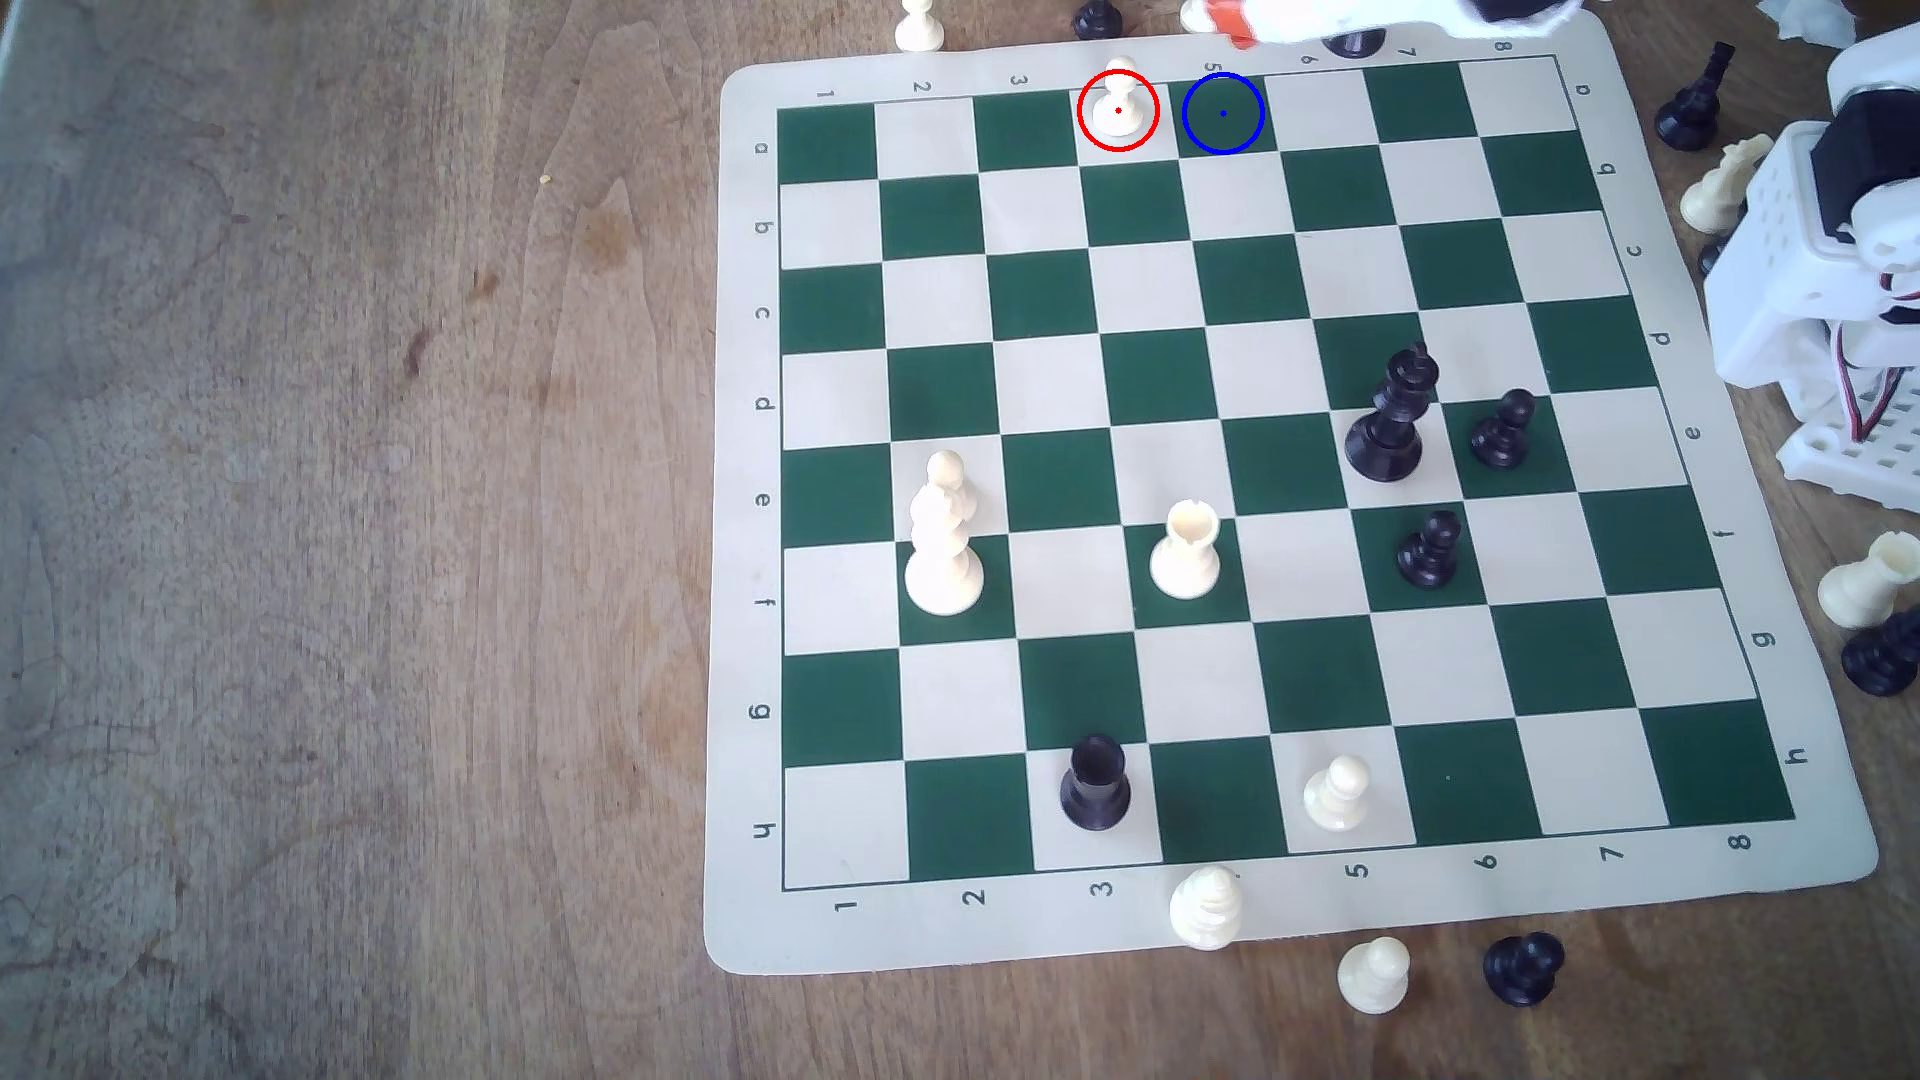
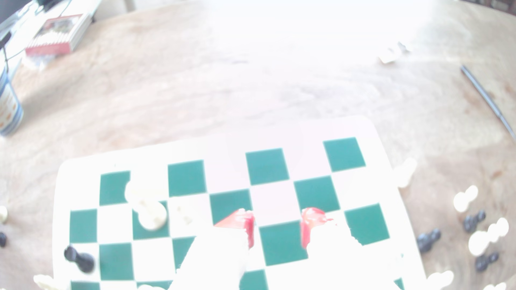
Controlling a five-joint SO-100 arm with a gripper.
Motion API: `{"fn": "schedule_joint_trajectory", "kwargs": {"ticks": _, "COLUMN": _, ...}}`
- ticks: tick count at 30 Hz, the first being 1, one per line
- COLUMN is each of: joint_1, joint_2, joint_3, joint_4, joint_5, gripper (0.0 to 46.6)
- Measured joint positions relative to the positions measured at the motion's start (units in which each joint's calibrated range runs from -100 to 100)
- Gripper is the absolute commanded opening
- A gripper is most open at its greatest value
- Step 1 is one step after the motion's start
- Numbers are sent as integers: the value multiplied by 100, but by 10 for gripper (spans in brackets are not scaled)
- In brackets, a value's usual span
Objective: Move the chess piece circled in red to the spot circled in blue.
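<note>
The cream-white pawn [image 1: 1118, 104] ringed in red stands upright on a cream square in the board's far row. Right beside it, toward the exterior view's right, is the dark green square with the blue ring [image 1: 1223, 113], and nothing stands on it. My gripper [image 1: 1231, 21] hangs at the top edge of the exterior view, just beyond the far border of the board, past the blue-ringed square. In the wrist view the gripper [image 2: 277, 223] is open above the board; its red-tipped fingers [image 2: 248, 226] stand well apart with nothing between them. That view is washed out by glare.
On the board stand a black king [image 1: 1387, 426], two black pawns [image 1: 1503, 431], a cream rook [image 1: 1187, 550], a cream king [image 1: 943, 561], a black rook [image 1: 1094, 784] and another cream pawn [image 1: 1338, 794]. Loose pieces ring the mat. The arm's white base [image 1: 1849, 260] sits at the exterior view's right.
</note>
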Motion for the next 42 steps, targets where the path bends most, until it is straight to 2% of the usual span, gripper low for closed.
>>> {"fn": "schedule_joint_trajectory", "kwargs": {"ticks": 5, "joint_1": 192, "joint_2": 587, "joint_3": -244, "joint_4": 0, "joint_5": 0, "gripper": 122}}
{"fn": "schedule_joint_trajectory", "kwargs": {"ticks": 7, "joint_1": 258, "joint_2": 779, "joint_3": -325, "joint_4": 0, "joint_5": 5, "gripper": 110}}
{"fn": "schedule_joint_trajectory", "kwargs": {"ticks": 14, "joint_1": 855, "joint_2": 1868, "joint_3": -831, "joint_4": 151, "joint_5": 205, "gripper": 121}}
{"fn": "schedule_joint_trajectory", "kwargs": {"ticks": 18, "joint_1": 1069, "joint_2": 2488, "joint_3": -1103, "joint_4": 143, "joint_5": 254, "gripper": 107}}
{"fn": "schedule_joint_trajectory", "kwargs": {"ticks": 27, "joint_1": 1335, "joint_2": 3502, "joint_3": -1681, "joint_4": 8, "joint_5": 278, "gripper": 134}}
{"fn": "schedule_joint_trajectory", "kwargs": {"ticks": 29, "joint_1": 1401, "joint_2": 3620, "joint_3": -1789, "joint_4": -16, "joint_5": 278, "gripper": 154}}
{"fn": "schedule_joint_trajectory", "kwargs": {"ticks": 30, "joint_1": 1423, "joint_2": 3720, "joint_3": -1835, "joint_4": -56, "joint_5": 278, "gripper": 179}}
{"fn": "schedule_joint_trajectory", "kwargs": {"ticks": 35, "joint_1": 1608, "joint_2": 4189, "joint_3": -1880, "joint_4": -295, "joint_5": 308, "gripper": 205}}
{"fn": "schedule_joint_trajectory", "kwargs": {"ticks": 42, "joint_1": 1763, "joint_2": 4566, "joint_3": -1871, "joint_4": -574, "joint_5": 400, "gripper": 211}}
